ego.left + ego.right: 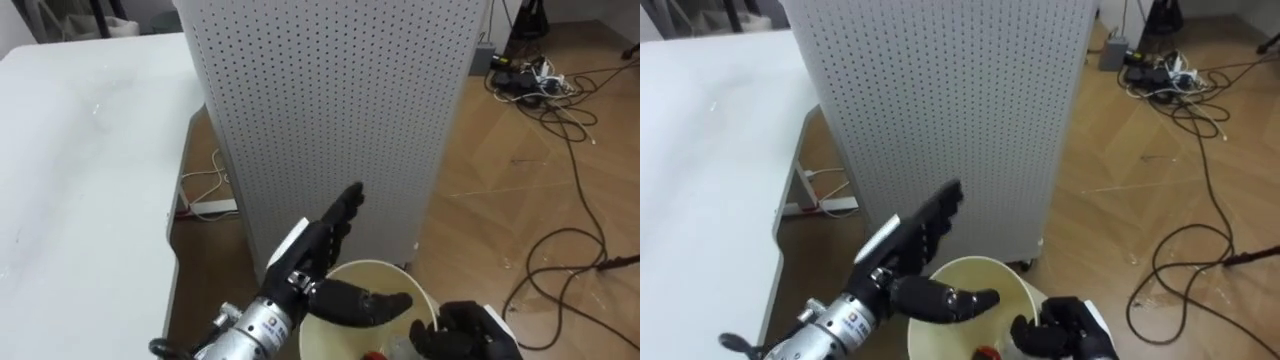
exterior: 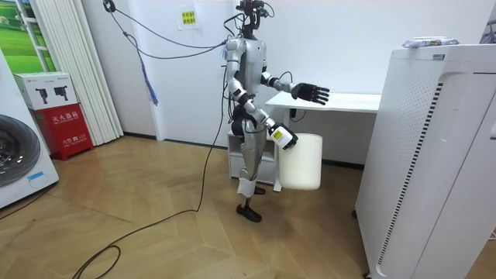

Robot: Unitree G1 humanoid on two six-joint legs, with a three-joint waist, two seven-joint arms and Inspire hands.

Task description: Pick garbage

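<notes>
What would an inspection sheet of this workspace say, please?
Surface: white table at the robot's left.
Job's things: cream bin with a small red item inside.
Clutter: nothing seen.
Robot hands: left robot hand open, held out above the bin; right robot hand curled on the bin's rim.
Cables: tangled cables on the floor; power strip on the floor to the right.
Surroundings: perforated white cabinet straight ahead; wooden floor.
</notes>
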